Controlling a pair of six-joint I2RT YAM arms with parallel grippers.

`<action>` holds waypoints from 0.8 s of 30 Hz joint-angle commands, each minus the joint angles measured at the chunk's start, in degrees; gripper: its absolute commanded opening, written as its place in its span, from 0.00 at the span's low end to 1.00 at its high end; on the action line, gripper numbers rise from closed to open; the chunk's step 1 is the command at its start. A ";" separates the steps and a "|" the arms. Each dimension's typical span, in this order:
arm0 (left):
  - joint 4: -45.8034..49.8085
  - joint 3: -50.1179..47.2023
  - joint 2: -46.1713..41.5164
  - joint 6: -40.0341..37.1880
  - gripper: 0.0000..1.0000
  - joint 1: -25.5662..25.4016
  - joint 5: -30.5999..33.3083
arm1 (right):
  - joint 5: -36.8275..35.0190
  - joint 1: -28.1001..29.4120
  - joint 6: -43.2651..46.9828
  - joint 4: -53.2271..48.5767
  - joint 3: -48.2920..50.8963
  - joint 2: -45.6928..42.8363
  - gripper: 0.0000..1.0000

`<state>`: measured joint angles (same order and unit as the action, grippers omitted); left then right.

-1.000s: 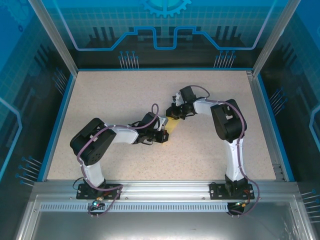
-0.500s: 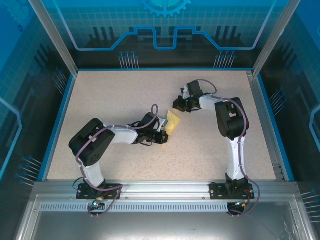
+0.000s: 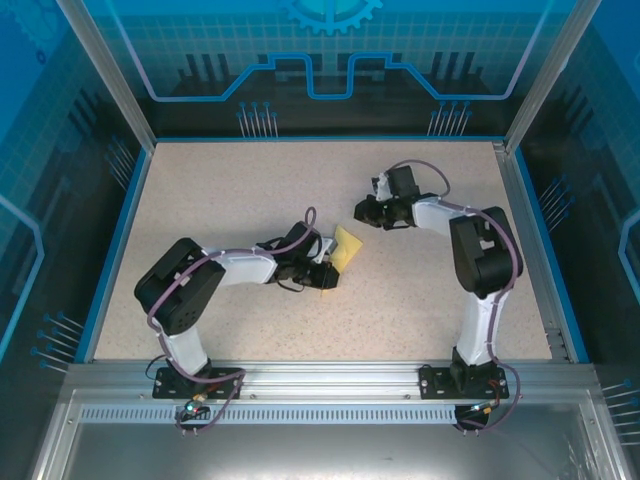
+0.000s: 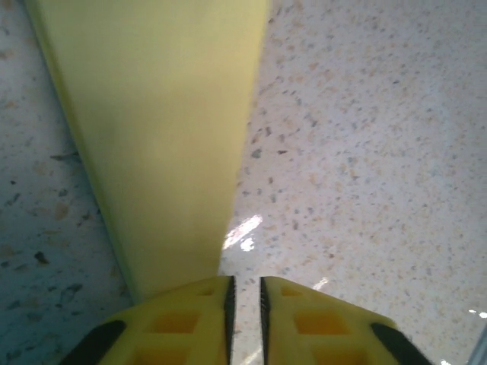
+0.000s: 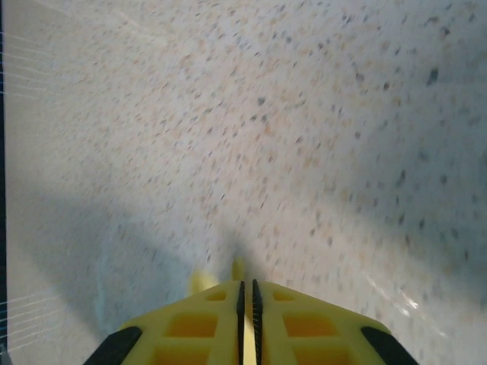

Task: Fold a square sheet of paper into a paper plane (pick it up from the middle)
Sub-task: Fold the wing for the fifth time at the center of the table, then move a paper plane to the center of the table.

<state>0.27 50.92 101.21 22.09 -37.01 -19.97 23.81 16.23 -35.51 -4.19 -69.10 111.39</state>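
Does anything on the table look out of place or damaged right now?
Nothing stands out. The folded yellow paper lies on the table in front of the left arm's fingers, with no tears visible.

1. The sheet of paper (image 3: 346, 245) lies on the table (image 3: 220, 200), near its middle.
2. The left gripper (image 3: 328, 272) sits at 7 o'clock of the sheet of paper, touching its near end.
3. The right gripper (image 3: 360, 212) sits at 1 o'clock of it, near but apart.
4. From the left wrist, the sheet of paper (image 4: 160, 137) runs toward 11 o'clock from the left gripper (image 4: 245, 295).
5. From the right wrist, the right gripper (image 5: 246, 293) is over the table (image 5: 304, 114).
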 commanded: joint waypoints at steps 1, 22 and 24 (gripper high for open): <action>4.09 3.99 -3.81 -0.77 0.24 -0.39 -1.72 | 1.57 0.50 1.14 1.51 5.57 -5.46 0.18; 21.44 14.00 0.50 -5.39 0.50 -0.88 13.76 | 4.12 6.58 -6.67 13.10 26.29 -15.29 0.37; 21.55 14.54 1.65 -5.12 0.48 -0.87 13.92 | 3.95 6.99 -7.40 14.27 26.98 -15.07 0.37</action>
<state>19.25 63.64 101.25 17.80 -37.56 -7.22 26.61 22.26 -41.21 6.46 -43.07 96.16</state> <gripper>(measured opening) 0.487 0.374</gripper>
